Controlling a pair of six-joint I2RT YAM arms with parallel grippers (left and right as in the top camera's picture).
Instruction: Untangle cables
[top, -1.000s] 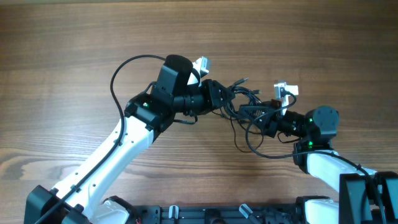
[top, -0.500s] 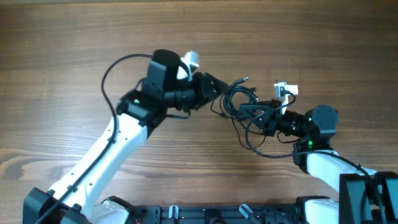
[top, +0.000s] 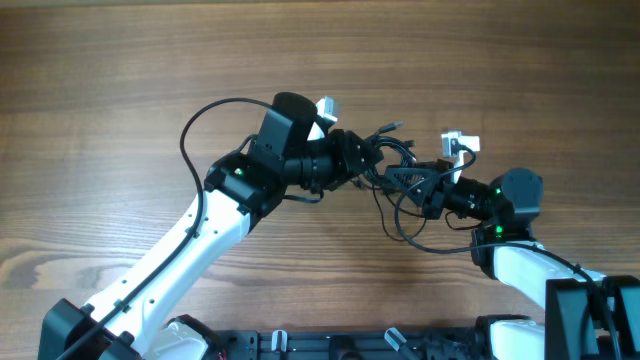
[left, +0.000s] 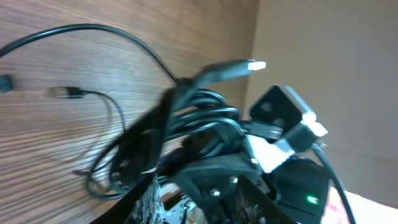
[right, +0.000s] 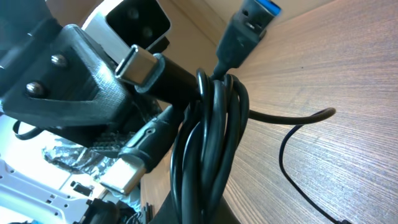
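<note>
The cables (top: 398, 168) are a tangle of thin black cords held up between my two grippers, with loops (top: 405, 235) drooping to the table. My right gripper (top: 422, 192) is shut on the cables. In the right wrist view the bundle (right: 211, 137) rises straight out of the right gripper (right: 206, 214), with a blue-tipped plug (right: 255, 12) on top. My left gripper (top: 368, 160) is against the tangle's left side. In the left wrist view the left gripper (left: 202, 208) has its jaws apart just short of the cables (left: 199, 124). I see no cord pinched between them.
The wooden table (top: 120, 60) spreads all around. A loose cord end with a small plug (left: 65, 92) sticks out from the tangle, above the table. The left arm's own thick black cable (top: 195, 125) arcs out to the left. A dark rail (top: 330, 345) runs along the near edge.
My left gripper drew back to the left, off the tangle, then returned to it with its jaws a little wider. The right gripper and its bundle stayed put.
</note>
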